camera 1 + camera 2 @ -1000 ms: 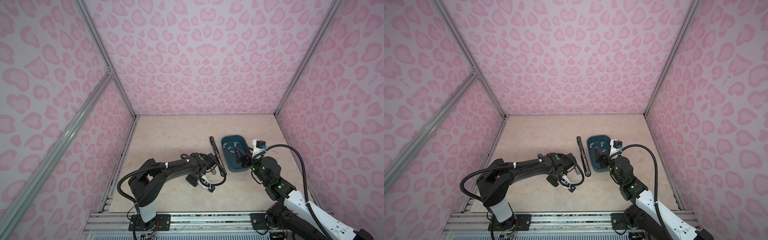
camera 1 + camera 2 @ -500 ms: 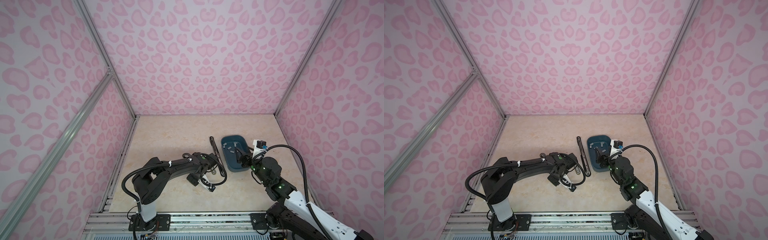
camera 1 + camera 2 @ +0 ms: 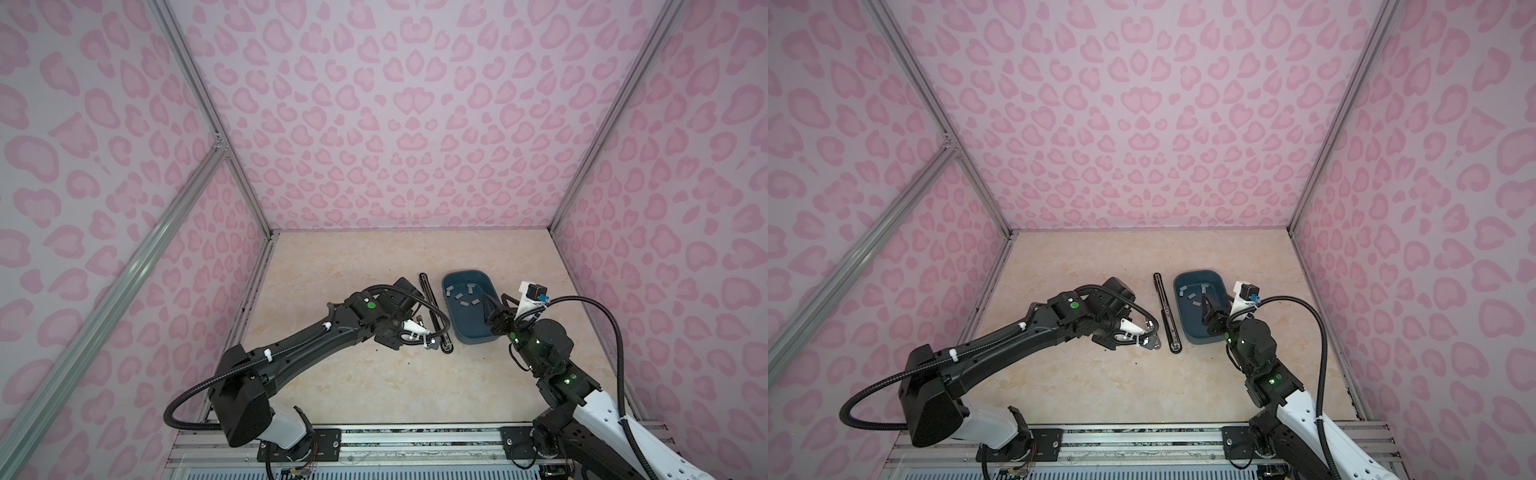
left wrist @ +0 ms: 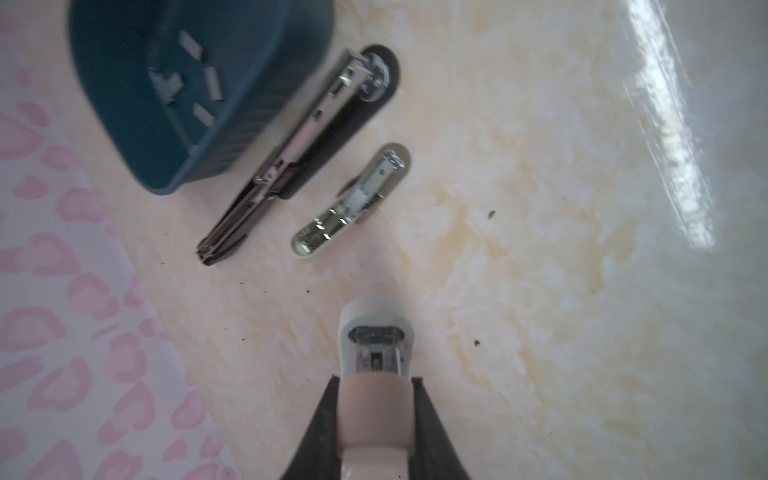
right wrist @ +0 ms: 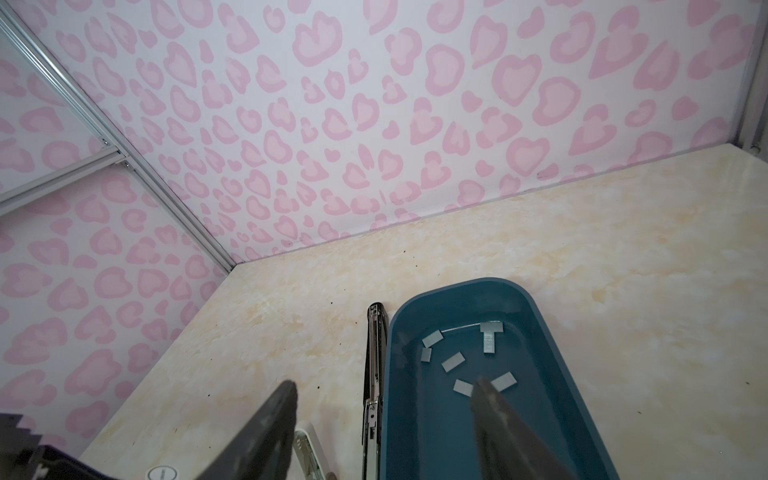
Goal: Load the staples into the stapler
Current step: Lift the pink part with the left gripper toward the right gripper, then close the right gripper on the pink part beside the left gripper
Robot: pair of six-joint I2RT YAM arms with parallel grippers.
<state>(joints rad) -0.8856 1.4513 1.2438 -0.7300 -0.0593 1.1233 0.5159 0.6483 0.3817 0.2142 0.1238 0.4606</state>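
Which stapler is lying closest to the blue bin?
The long black stapler, opened flat beside the bin; the small silver-topped one lies farther off, and the left hand holds a pale stapler.

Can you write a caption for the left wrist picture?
Left gripper shut on a white stapler; a black stapler lies beside the tray of staples.

We see pink hearts on lilac walls (image 3: 395, 124), a cream marbled tabletop (image 3: 374, 374), a teal bin (image 3: 473, 334) of light-grey staples (image 3: 459, 296), a black-and-chrome stapler (image 3: 427, 291) at its nine o'clock, and a pale-pink stapler (image 4: 374, 415).
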